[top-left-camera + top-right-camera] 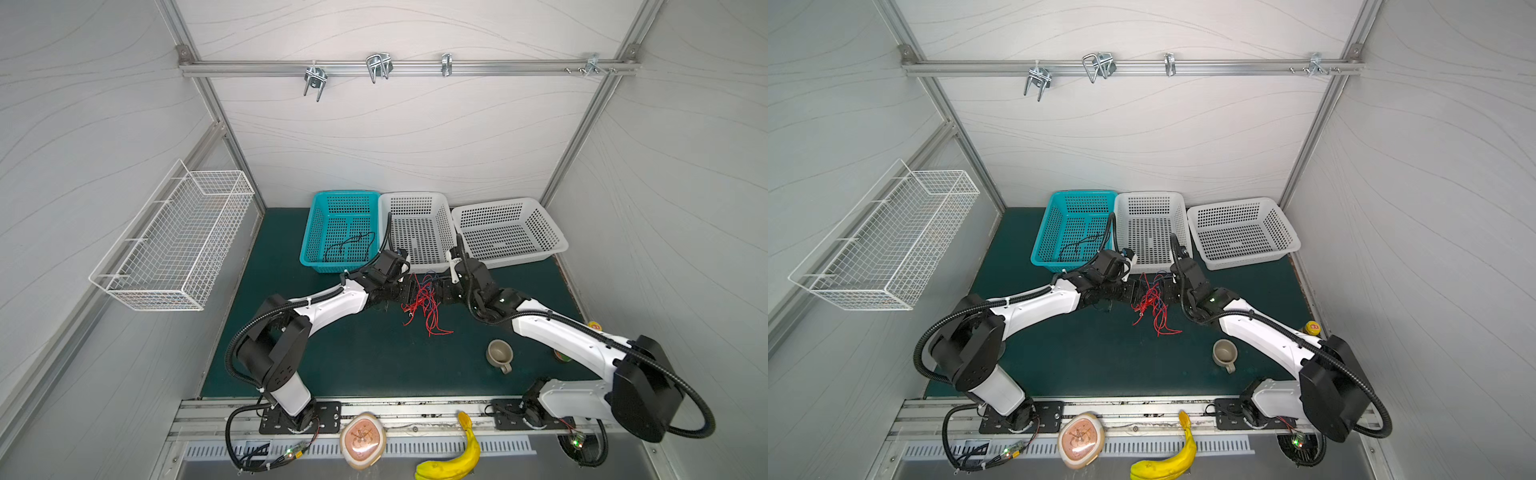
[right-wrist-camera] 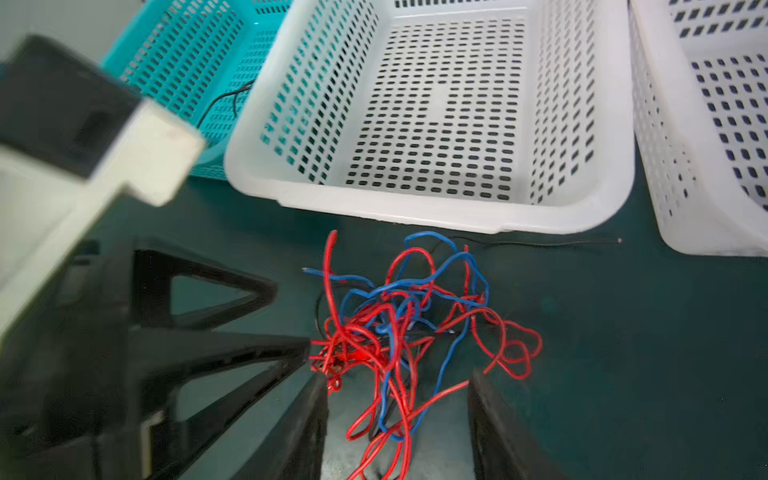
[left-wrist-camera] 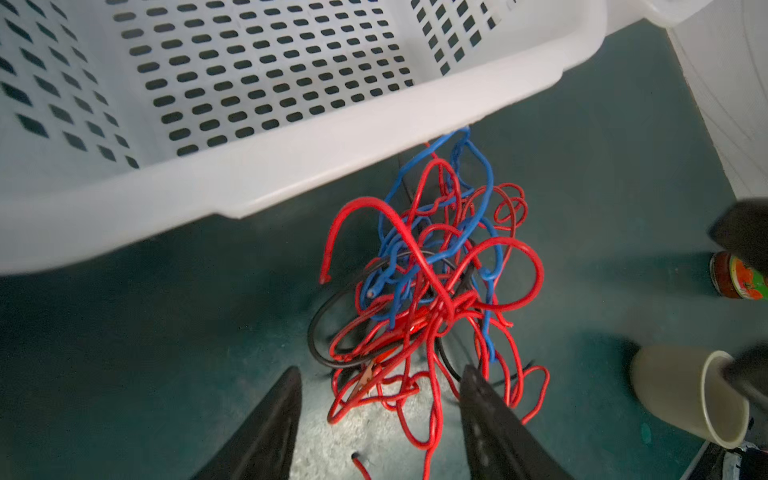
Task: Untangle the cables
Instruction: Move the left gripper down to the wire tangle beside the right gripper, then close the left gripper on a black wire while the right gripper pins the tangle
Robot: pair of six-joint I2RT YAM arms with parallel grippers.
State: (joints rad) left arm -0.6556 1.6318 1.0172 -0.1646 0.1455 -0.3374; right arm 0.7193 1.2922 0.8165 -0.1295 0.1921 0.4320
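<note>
The left claw (image 3: 381, 370) is open. Its two black fingers (image 3: 266, 424) stand apart. Red loops of the cables (image 3: 428, 291) lie in the gap between them and are not pinched.

The right claw (image 2: 397, 376) is open too. Red and blue strands run between its fingers (image 2: 494, 428). From the right wrist you can also see the left claw from the side, with one tip right up against the red clump.

In both top views the two claws face each other, low down, with the cables between them. The cables are one messy pile, mostly red, with some blue and a little black. The pile sits on the green mat (image 1: 353, 357), just in front of the middle basket (image 1: 415, 198). Some red ends trail out toward the near edge of the mat.

A thin black strand (image 2: 540, 242) lies flat on the mat along the front of that basket.

The middle basket is white and full of holes. A blue basket (image 1: 345, 194) touches it on the left and has one black wire (image 1: 353, 245) inside. Another white basket (image 1: 511, 204) stands just beside it on the right.

A mug (image 1: 498, 353) sits on the mat near the right arm, well apart from the pile. A banana (image 1: 457, 457) lies past the near edge of the mat. A wire rack (image 1: 178, 237) hangs on the left wall.
</note>
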